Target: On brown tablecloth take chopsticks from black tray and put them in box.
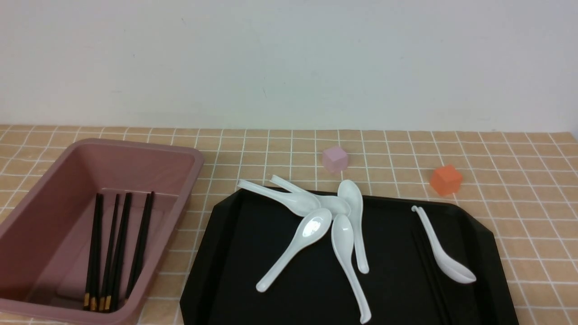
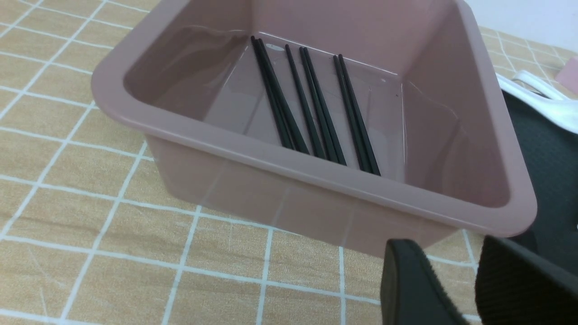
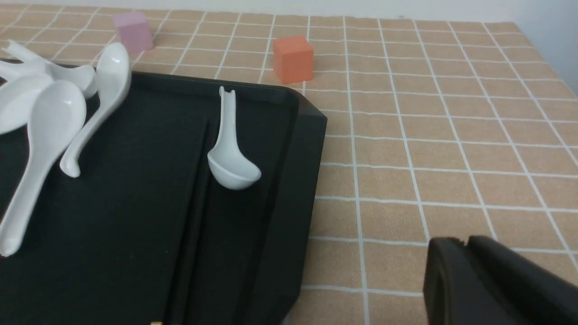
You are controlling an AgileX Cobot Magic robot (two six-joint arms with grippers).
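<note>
The pink box [image 1: 54,189] stands at the left on the brown tablecloth [image 1: 519,180]. Several black chopsticks [image 1: 118,243] lie inside it, gold bands toward me; they also show in the left wrist view [image 2: 316,108]. The black tray [image 1: 235,253] lies right of the box. More chopsticks [image 3: 194,203] lie on its right part beside a lone white spoon [image 3: 230,153], faint in the front view [image 1: 426,266]. My left gripper [image 2: 456,271] is open and empty over the cloth by the box's near corner [image 2: 316,176]. My right gripper [image 3: 465,246] is shut and empty over the cloth right of the tray.
Several white spoons [image 1: 334,212] lie piled on the tray's far middle, and the lone spoon [image 1: 440,253] lies at its right. A small pink cube [image 1: 335,159] and an orange cube [image 1: 446,179] stand on the cloth behind the tray. A white wall stands behind the table.
</note>
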